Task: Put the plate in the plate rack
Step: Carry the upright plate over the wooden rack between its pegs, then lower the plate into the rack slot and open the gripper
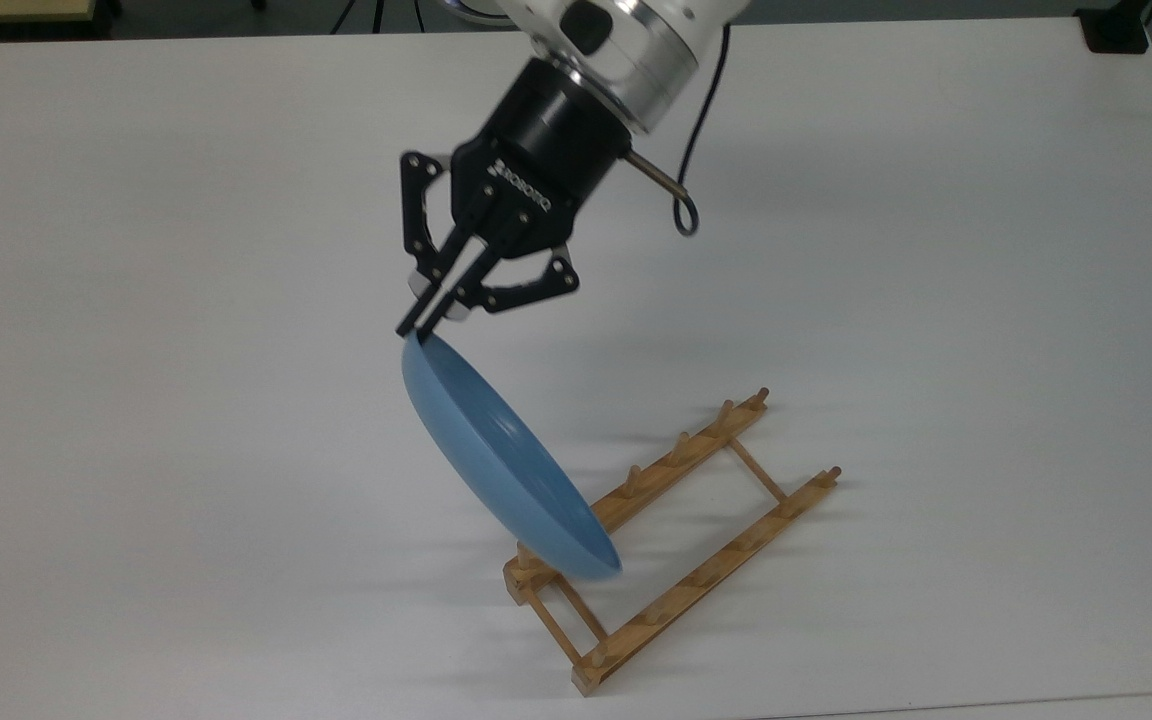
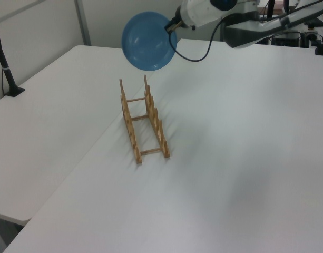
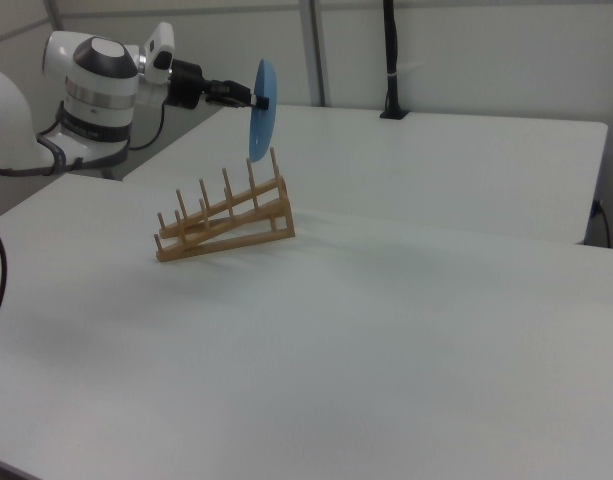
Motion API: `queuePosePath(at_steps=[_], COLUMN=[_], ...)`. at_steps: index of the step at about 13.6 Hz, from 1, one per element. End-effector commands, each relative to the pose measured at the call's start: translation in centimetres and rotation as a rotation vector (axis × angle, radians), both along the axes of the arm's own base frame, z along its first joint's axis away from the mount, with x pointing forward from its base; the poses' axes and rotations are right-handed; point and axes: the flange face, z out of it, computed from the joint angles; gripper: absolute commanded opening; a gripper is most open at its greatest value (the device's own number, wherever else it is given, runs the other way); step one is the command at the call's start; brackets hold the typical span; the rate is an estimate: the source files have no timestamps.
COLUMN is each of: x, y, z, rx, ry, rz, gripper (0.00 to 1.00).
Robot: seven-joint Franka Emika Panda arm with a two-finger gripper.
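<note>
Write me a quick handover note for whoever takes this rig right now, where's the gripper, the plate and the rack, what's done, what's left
Gripper: shut on the plate's rim, holding it in the air.
Plate: on edge, nearly upright, above one end of the plate rack, not yet between its pegs, as the right view shows.
Plate rack: on the white table, nothing in it.
Done: plate picked up and carried to the rack.
Left: line the plate up with a slot, lower it between the pegs, open, back away.
</note>
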Motion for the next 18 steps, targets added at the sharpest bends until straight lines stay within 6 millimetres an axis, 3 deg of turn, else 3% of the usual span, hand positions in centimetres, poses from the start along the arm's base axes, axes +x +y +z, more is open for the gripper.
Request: queuePosePath(at_steps=[1,6,9,18], x=[2.2,3.8,4.0,4.0], y=[1.9,3.2,4.2,5.8], z=[-0.9,-3.8,-5.9,-9.2], rx=[-0.005,-0.042,-0.079,-0.161], ry=[-0.096,-0.16,-0.152,-0.143], rz=[-0.033,-0.032,-0.011,0.029], gripper=[0.0,0.0,0.0,0.0])
